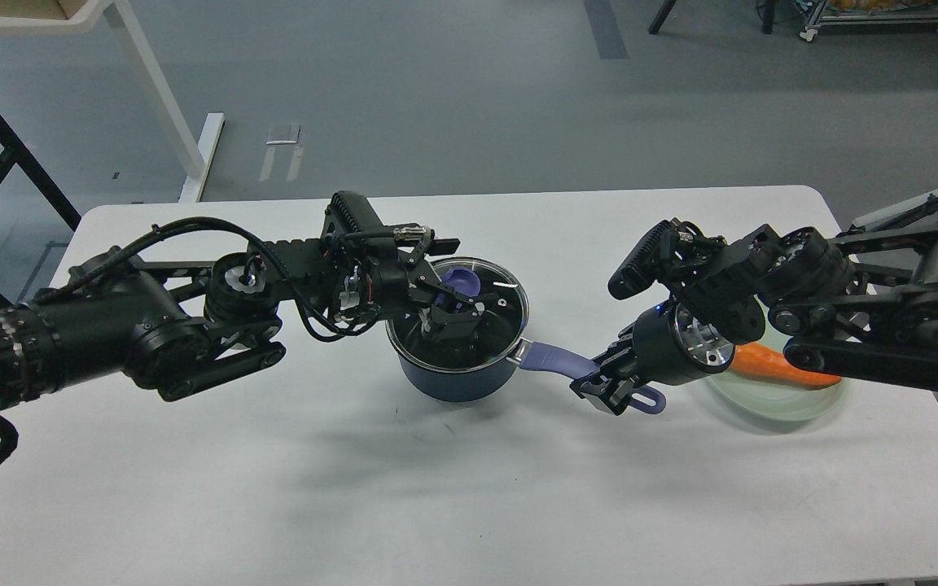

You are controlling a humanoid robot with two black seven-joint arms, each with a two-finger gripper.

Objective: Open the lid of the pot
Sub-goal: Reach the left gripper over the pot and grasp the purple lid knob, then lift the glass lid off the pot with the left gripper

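The dark blue pot (453, 378) stands at the middle of the white table (273, 472). The glass lid (501, 305) lies on it, its purple-blue knob (462, 281) partly showing. My left gripper (449, 303) is down on the lid with its dark fingers around the knob; how far they have closed is lost against the dark lid. My right gripper (609, 389) is shut on the pot's purple-blue handle (549, 356), near the end with the hole.
A pale green plate (795, 405) with an orange carrot (778, 368) lies at the right, under my right arm. A white desk leg and a black frame stand on the floor beyond the table's far left.
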